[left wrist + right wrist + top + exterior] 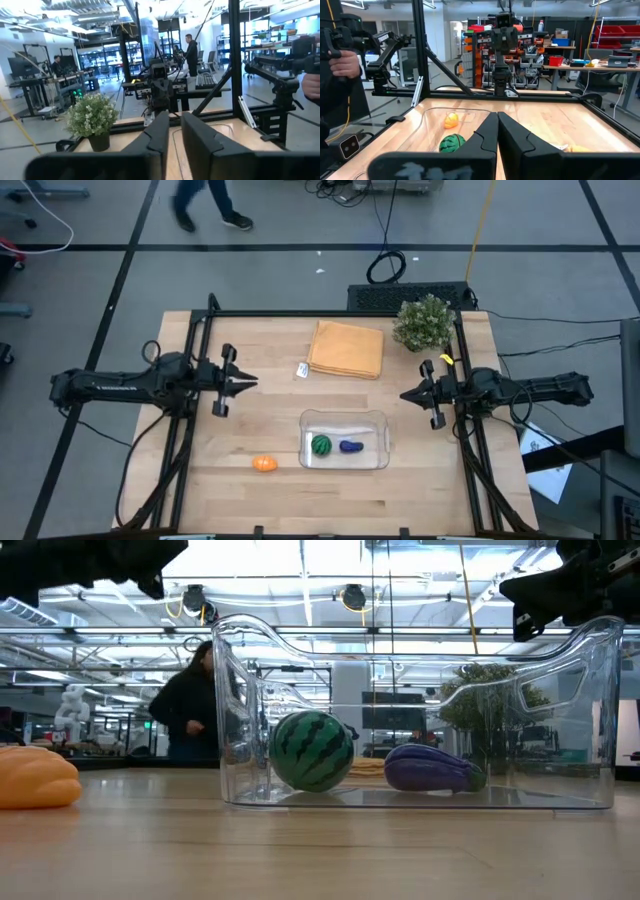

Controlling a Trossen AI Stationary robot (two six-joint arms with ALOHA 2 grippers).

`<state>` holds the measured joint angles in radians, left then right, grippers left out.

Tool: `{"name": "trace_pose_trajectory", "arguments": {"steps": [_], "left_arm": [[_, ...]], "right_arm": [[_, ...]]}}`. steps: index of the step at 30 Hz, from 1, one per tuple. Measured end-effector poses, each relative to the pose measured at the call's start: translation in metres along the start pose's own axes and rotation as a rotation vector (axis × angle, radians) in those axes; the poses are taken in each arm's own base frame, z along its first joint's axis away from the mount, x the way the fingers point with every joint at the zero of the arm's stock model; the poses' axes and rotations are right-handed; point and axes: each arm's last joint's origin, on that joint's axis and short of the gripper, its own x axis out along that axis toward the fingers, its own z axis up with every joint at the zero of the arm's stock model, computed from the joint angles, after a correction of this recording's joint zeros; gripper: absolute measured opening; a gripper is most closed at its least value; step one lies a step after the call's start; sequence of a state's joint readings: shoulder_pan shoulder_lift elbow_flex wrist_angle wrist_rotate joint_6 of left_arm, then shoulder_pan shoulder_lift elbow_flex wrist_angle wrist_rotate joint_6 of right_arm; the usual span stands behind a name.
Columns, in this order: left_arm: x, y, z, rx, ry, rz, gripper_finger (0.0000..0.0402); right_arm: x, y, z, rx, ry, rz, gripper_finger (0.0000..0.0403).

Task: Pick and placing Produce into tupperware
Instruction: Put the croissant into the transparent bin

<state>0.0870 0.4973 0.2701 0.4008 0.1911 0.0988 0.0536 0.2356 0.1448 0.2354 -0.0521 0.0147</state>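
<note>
Tupperware [344, 418] near the worktop's [260, 400] front edge, holding striped ball [320, 445] and eggplant [350, 446].
Orange piece [263, 463] lies outside, just left; left tool [252, 382], slightly open, and right tool [406, 395], pressed together, flank open centre.

Bright, even overhead lighting — soft shadows, glaring ceiling lights, wrist views slightly blurred.

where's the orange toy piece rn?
High view: the orange rounded toy piece lies on the wooden table, just outside the clear plastic container, on its left-arm side, near the front edge.
</note>
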Motion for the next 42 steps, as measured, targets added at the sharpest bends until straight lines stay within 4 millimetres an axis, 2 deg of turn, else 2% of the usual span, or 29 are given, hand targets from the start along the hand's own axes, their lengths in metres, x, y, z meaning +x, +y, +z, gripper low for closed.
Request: {"name": "trace_pose_trajectory", "arguments": {"steps": [9,15,24,32,42], "left_arm": [[0.019,-0.008,0.031,-0.033,0.08,-0.102,0.0158],[0.038,-0.016,0.039,-0.054,0.199,-0.179,0.0194],[0.057,-0.025,0.042,-0.049,0.254,-0.224,0.0202],[0.06,-0.032,0.042,-0.064,0.265,-0.241,0.0194],[0.06,-0.048,0.045,-0.102,0.253,-0.306,0.0206]], "right_arm": [[0.0,0.0,0.0,0.0,0.001,0.0,0.0],[0.0,0.0,-0.001,0.001,0.007,0.0,0.0],[0.0,0.0,-0.001,0.006,0.009,0.0,0.0],[0.0,0.0,-0.001,0.019,0.011,0.0,0.0],[0.0,0.0,-0.002,0.017,0.019,0.0,0.0]]}}
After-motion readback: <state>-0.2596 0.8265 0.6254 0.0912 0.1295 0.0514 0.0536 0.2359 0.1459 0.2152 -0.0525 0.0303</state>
